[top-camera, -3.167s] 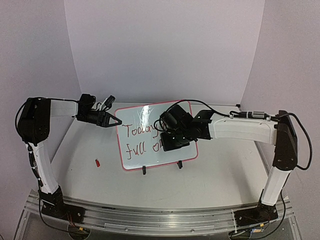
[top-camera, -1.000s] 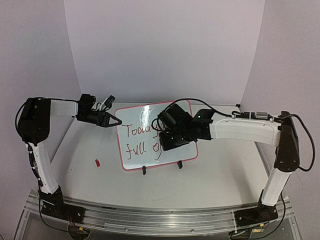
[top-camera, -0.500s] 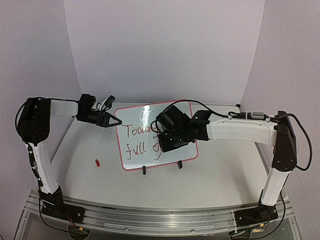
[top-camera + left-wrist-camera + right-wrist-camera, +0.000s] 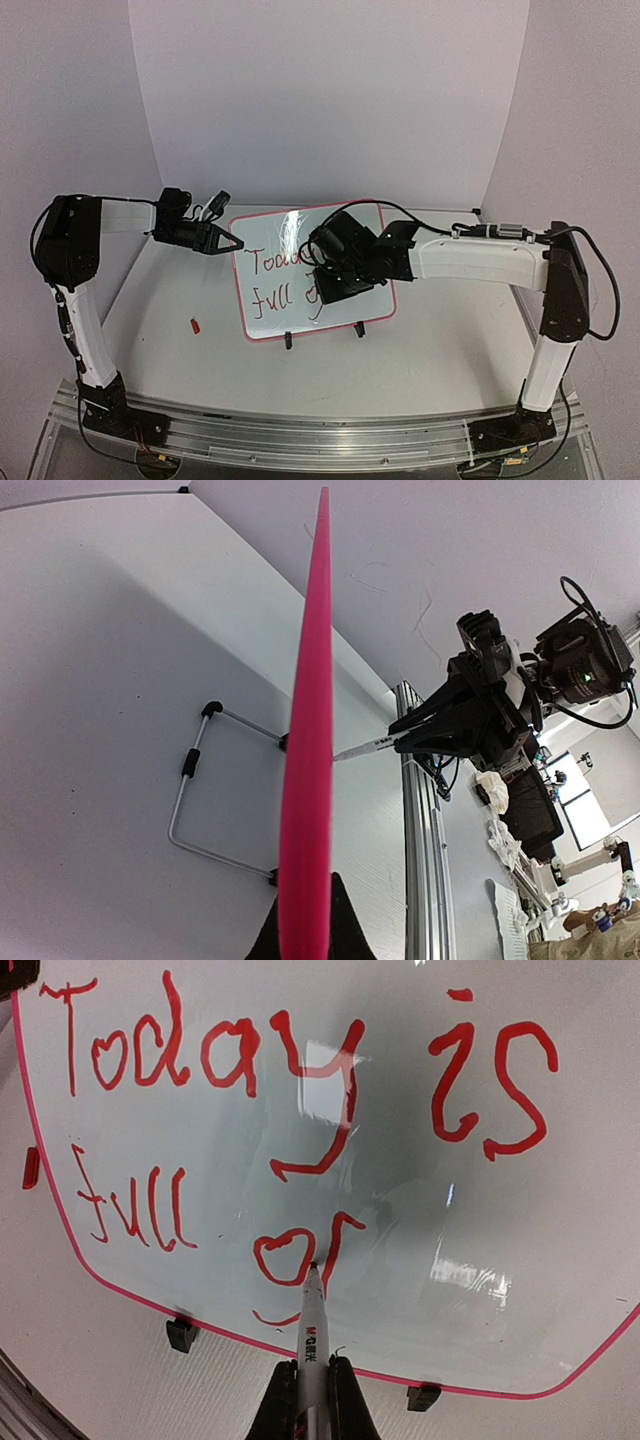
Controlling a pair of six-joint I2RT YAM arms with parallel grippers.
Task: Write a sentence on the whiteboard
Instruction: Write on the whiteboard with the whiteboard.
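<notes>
The whiteboard (image 4: 268, 312) stands tilted on the table, with "Today is full of" on it in red. My left gripper (image 4: 236, 243) is shut on its left edge. In the left wrist view the pink frame (image 4: 310, 710) runs edge-on between the dark fingers (image 4: 345, 930). My right gripper (image 4: 325, 278) hangs over the board's middle, shut on a white marker (image 4: 312, 1330). The marker's red tip touches the board (image 4: 520, 1250) at the "f" of "of". The marker also shows in the left wrist view (image 4: 365, 748).
A small red marker cap (image 4: 196, 325) lies on the table left of the board and also shows in the right wrist view (image 4: 30, 1167). Two black clip feet (image 4: 288, 340) hold the board's lower edge. A wire stand (image 4: 185, 810) props it from behind. White walls enclose the table.
</notes>
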